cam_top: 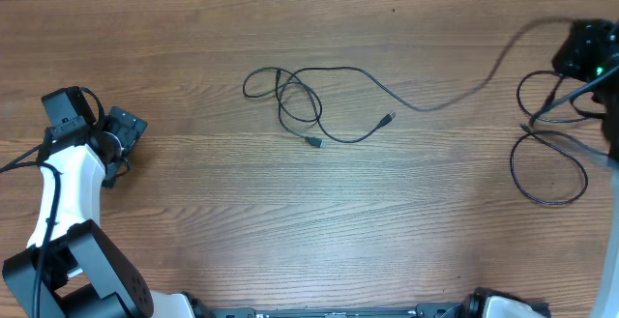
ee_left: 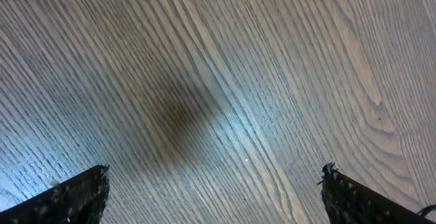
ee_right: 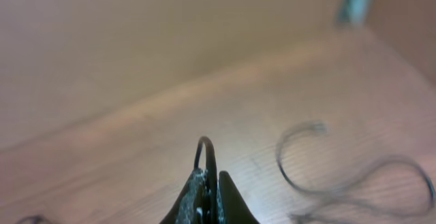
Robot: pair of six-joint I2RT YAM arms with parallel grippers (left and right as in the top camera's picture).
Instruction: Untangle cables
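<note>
Cables [cam_top: 311, 105] lie in two groups on the desk [cam_top: 242, 212]: a loose tangle with two plug ends near the middle, and wider loops [cam_top: 547, 168] at the right edge, just below the right hand [cam_top: 583, 52]. One cord [cam_top: 440, 101] runs from the tangle toward that hand at the far right corner. Its fingers are pressed together on a thin black strand [ee_right: 203, 148] arching above their tips. The left hand [cam_top: 124, 132] sits at the left edge, well apart from every cable, spread wide over bare wood.
</note>
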